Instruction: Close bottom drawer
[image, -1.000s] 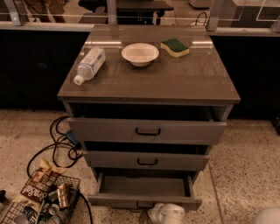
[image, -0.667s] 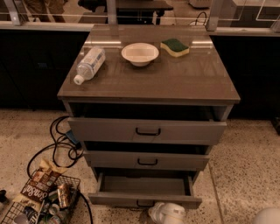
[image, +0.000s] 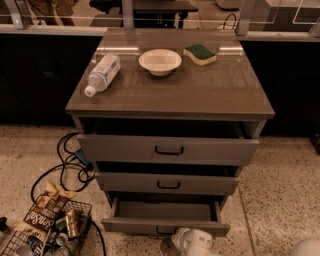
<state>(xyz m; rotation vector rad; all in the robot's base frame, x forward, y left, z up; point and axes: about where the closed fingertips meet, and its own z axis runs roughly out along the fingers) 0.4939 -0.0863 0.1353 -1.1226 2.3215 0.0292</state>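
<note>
The bottom drawer (image: 165, 225) is the lowest of three grey drawers and stands pulled out, its plain grey tray (image: 165, 209) showing and bare. Its small black handle is half hidden behind my gripper (image: 192, 241), a white rounded shape at the bottom edge of the camera view, right in front of the drawer's flat front. The middle drawer (image: 167, 183) and the wider top drawer (image: 167, 149) above also stick out a little.
On the cabinet top (image: 200, 90) lie a plastic bottle (image: 101, 74), a white bowl (image: 160, 61) and a green-yellow sponge (image: 200, 53). A wire basket (image: 50, 235) with snack bags and cans and black cables (image: 67, 165) lie on the floor at left.
</note>
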